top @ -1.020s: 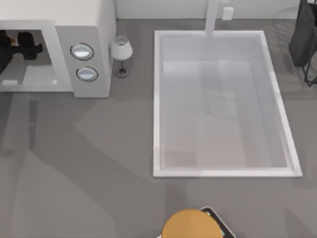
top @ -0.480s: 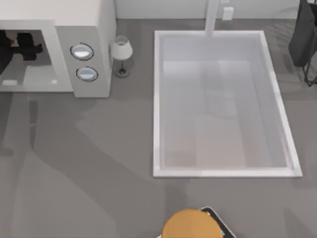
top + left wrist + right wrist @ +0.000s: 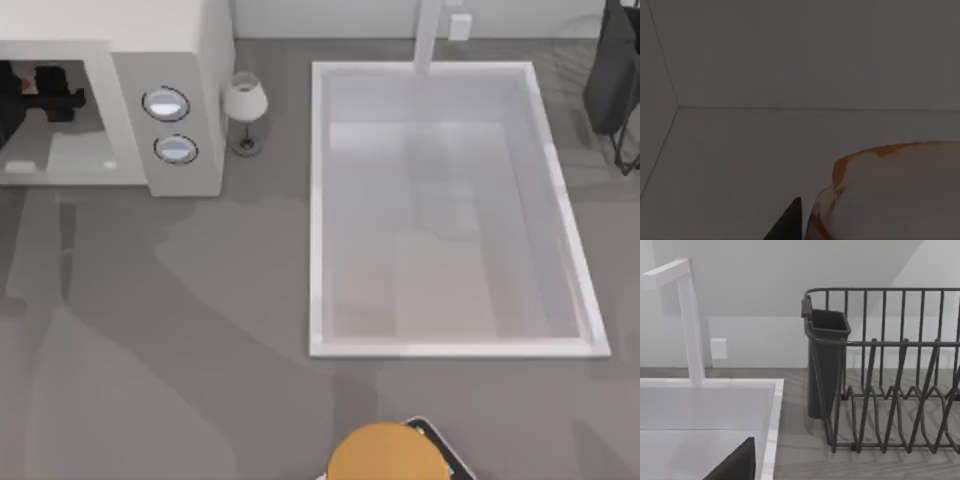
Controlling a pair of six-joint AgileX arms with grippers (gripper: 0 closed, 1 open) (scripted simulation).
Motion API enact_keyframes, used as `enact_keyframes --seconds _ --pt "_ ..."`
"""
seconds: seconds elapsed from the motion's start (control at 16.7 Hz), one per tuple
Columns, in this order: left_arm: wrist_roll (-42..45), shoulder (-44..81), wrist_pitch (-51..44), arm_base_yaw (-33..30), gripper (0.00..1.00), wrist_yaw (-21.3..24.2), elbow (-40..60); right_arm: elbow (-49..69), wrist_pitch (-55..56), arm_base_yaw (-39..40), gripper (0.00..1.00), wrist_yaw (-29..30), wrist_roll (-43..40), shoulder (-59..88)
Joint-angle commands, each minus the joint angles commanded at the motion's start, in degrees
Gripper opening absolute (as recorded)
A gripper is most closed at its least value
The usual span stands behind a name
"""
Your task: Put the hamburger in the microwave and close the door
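The white microwave stands at the table's back left with its grey cavity open toward the front. My left gripper reaches inside the cavity from the left. In the left wrist view the hamburger, pale cream with orange streaks, sits right against one dark fingertip, low over the cavity floor near the back wall; the gripper looks shut on it. The door is out of view. My right arm is parked at the front right.
A wine glass stands just right of the microwave's two dials. A large white sink basin with a faucet takes up the middle. A golden-brown dome lies at the front edge. A dark dish rack stands at the back right.
The left gripper has shifted slightly inside the cavity, drawing a little toward the left; nothing else has moved.
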Motion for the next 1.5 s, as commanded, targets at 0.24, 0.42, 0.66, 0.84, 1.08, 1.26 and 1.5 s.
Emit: enact_keyframes --seconds 0.24,0.42,0.66,0.84,1.08,1.26,1.5 --pt "0.0 0.0 0.0 0.0 0.6 0.0 0.0 0.0 0.0 0.0 1.0 0.0 0.0 0.0" --pt "0.0 0.0 0.0 0.0 0.83 0.0 0.0 0.0 0.0 0.0 1.0 0.0 0.0 0.0" --pt "0.0 0.0 0.0 0.0 1.0 0.0 0.0 0.0 0.0 0.0 1.0 0.0 0.0 0.0" --pt "0.0 0.0 0.0 0.0 1.0 0.0 0.0 0.0 0.0 0.0 1.0 0.0 0.0 0.0" --pt "0.0 -8.57 4.76 1.48 1.0 0.01 -12.93 0.0 0.0 0.0 1.0 0.0 0.0 0.0" --pt "0.05 -10.09 2.58 1.37 1.0 0.1 -12.39 0.0 0.0 0.0 1.0 0.0 0.0 0.0" --pt "0.13 -15.76 -5.47 1.18 1.0 0.16 -10.16 0.0 0.0 0.0 1.0 0.0 0.0 0.0"
